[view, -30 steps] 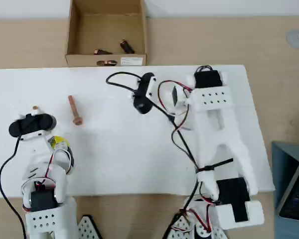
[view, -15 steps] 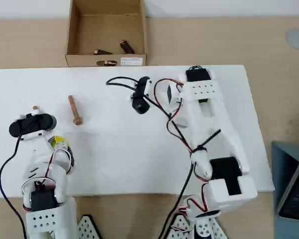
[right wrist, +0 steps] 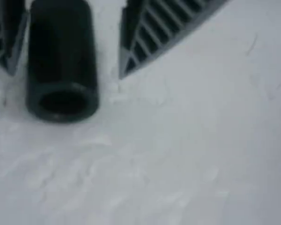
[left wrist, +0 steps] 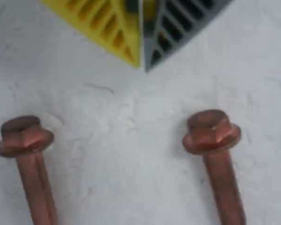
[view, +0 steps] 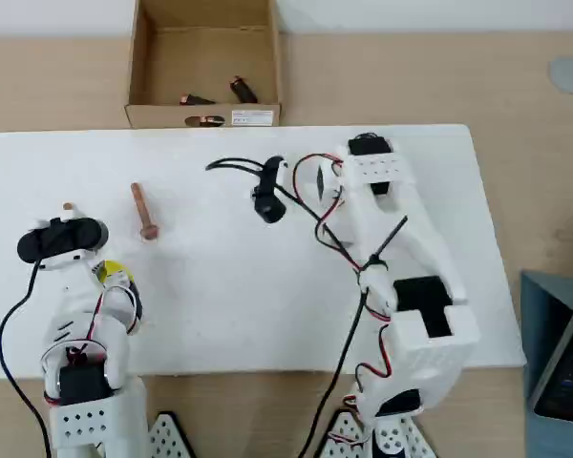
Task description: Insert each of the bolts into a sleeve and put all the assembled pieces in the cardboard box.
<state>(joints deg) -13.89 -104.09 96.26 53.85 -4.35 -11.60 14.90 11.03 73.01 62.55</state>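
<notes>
Two copper bolts lie on the white mat (view: 229,286). One bolt (view: 145,212) (left wrist: 218,159) is left of centre, and the other bolt (view: 68,207) (left wrist: 30,164) pokes out beside the left arm's wrist camera (view: 62,239). My left gripper (left wrist: 141,56), one yellow and one grey finger, is shut and empty just short of the bolt heads. A black sleeve (right wrist: 61,65) lies on the mat between the fingers of my right gripper (right wrist: 68,70), which is open with a gap on one side. The cardboard box (view: 134,67) holds assembled pieces (view: 241,90).
The right arm (view: 401,248) stretches across the right half of the mat, its cables (view: 234,164) looping toward the middle. A laptop corner (view: 563,363) sits at the right edge. Bare mat lies between the two arms.
The right arm has swung its body leftward and its wrist has shifted slightly left and nearer. The left arm and the bolts have not moved.
</notes>
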